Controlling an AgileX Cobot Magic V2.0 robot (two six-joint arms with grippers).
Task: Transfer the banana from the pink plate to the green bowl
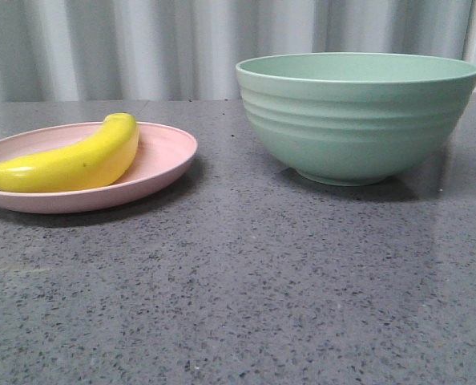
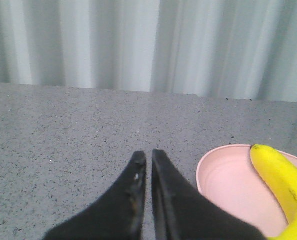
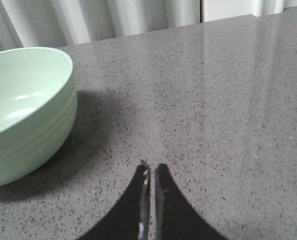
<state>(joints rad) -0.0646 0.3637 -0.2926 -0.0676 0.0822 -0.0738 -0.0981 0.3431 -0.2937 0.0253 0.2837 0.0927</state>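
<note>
Banana: the banana (image 1: 70, 163) lies on its side in the pink plate (image 1: 167, 152), its curve following the rim, one end reaching the plate's far edge and the other running out of the front view at the left.
Pink plate: sits on the grey speckled tabletop (image 1: 246, 281), on the robot's left, well apart from the green bowl (image 1: 357, 116).
Green bowl: upright on the right; what shows of its inside in the right wrist view is bare.
Left gripper: the left gripper (image 2: 149, 159) hangs just beside the plate, over bare tabletop; its fingers (image 2: 136, 172) are pressed nearly together and grasp nothing.
Right gripper: the right gripper (image 3: 151, 170) hangs near the bowl, fingers likewise clenched on nothing.
Handling: the banana looks glossy, hard and toy-like, so probably light and stiff, but slippery under the pads.
Where to grip: likely across the thick middle, fingers straddling the narrow width, since the tapered ends could squirt out.
Progress: transfer not yet begun; the left arm seems better placed to reach.
</note>
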